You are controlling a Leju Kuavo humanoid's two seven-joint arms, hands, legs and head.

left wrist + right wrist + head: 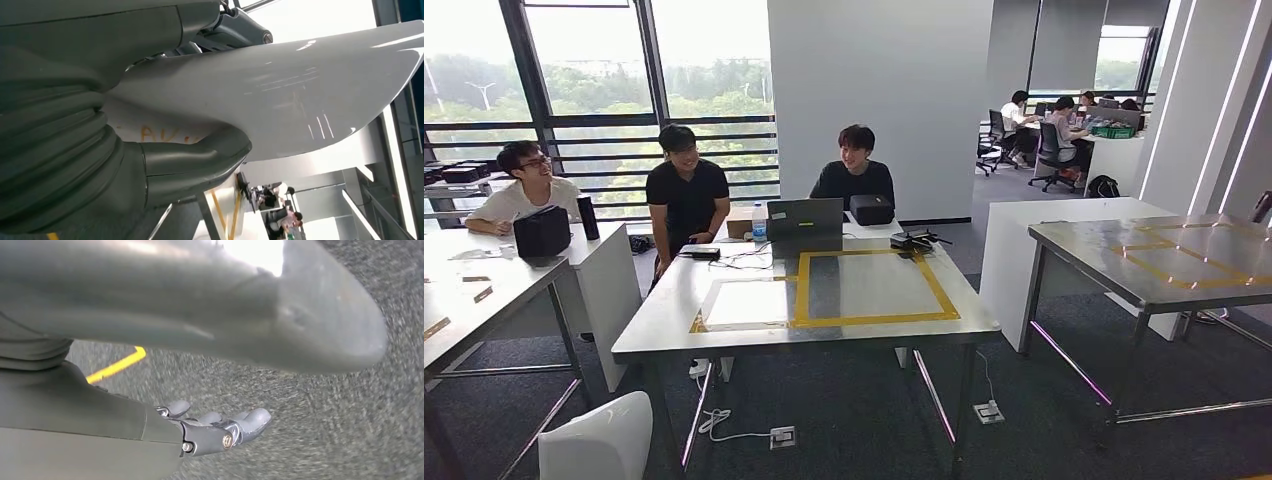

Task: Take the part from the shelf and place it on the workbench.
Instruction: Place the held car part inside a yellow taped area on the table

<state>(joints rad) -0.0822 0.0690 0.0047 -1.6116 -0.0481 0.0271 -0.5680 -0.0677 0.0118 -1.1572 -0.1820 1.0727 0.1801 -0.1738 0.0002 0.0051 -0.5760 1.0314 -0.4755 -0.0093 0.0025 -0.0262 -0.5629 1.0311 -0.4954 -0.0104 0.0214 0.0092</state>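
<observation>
The part is a white curved shell [280,95] with orange writing on it. My left hand [200,155] grips it, thumb on one face and fingers over its edge. In the head view the white part [594,440] shows low at the left, in front of the workbench [664,335]. That bench is a steel table with a yellow tape rectangle [802,290] and stands straight ahead. My right hand [215,430] hangs over grey carpet with its fingers stretched out, holding nothing.
Two people [686,190] are at the bench's far side, with a laptop [804,218], a water bottle [759,222] and black cases. A second steel table [1164,265] stands to the right, another table [474,290] to the left. Cables and a power strip [782,436] lie under the bench.
</observation>
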